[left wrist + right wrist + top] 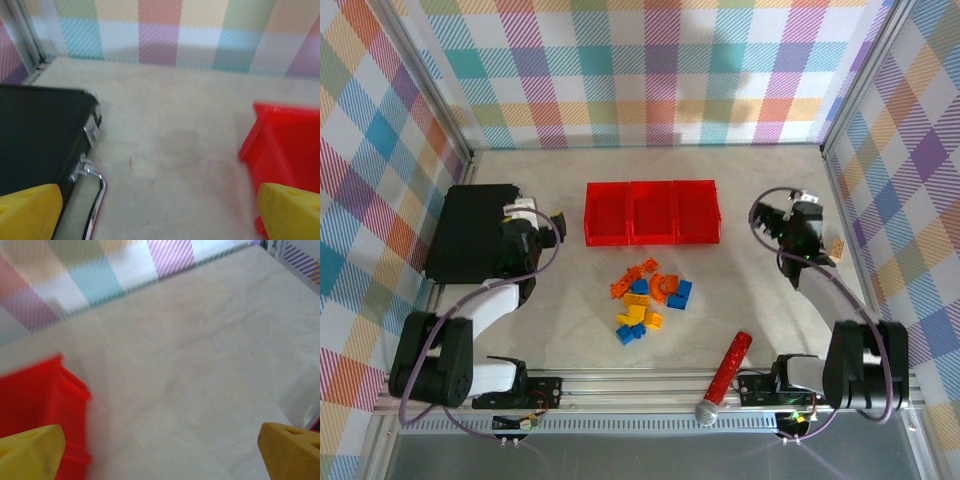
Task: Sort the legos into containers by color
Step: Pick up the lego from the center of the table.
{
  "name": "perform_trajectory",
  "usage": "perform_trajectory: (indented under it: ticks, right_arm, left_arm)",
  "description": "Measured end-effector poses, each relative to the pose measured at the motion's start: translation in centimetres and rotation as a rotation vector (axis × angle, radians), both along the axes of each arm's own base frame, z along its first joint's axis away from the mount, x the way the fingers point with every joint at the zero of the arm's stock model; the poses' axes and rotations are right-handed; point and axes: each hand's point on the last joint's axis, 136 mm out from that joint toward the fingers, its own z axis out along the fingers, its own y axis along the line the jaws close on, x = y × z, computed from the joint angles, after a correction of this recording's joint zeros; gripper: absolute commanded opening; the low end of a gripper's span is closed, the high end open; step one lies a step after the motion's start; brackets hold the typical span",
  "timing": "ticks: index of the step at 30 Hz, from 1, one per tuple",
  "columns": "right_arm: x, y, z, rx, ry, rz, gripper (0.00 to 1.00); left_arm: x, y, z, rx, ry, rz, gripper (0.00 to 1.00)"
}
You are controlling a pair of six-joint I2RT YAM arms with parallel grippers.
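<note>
The legos (650, 297), small orange, yellow and blue bricks, lie in a loose pile on the table's middle. Behind them stand the containers (652, 212), three joined red bins that look empty. My left gripper (556, 222) hovers left of the bins beside the black case, open. In the left wrist view its yellow fingertips (27, 212) stand far apart over bare table, the left bin (287, 145) at the right. My right gripper (772, 216) is right of the bins, open. Its fingertips (292, 450) are wide apart with nothing between them, the right bin (40, 400) at the left.
A large black case (470, 232) lies at the left, its metal handle (95, 192) near my left gripper. A red glittery tube with a silver end (725, 378) lies near the front rail. A small tan block (837, 245) sits by the right wall. Plaid walls enclose the table.
</note>
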Motion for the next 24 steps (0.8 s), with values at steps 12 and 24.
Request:
perform_trajectory:
  ticks: [12,24]
  right_arm:
    - [-7.9,11.6,-1.3,0.375,0.458,0.243,0.94]
    - [-15.5,21.2,-8.9,0.136,0.918,0.383,0.84]
  left_arm:
    - [-2.2,-0.8,2.8,-0.255,0.141,0.029,1.0]
    - [-7.6,-9.5,1.1,-0.324,0.287,-0.272,1.0]
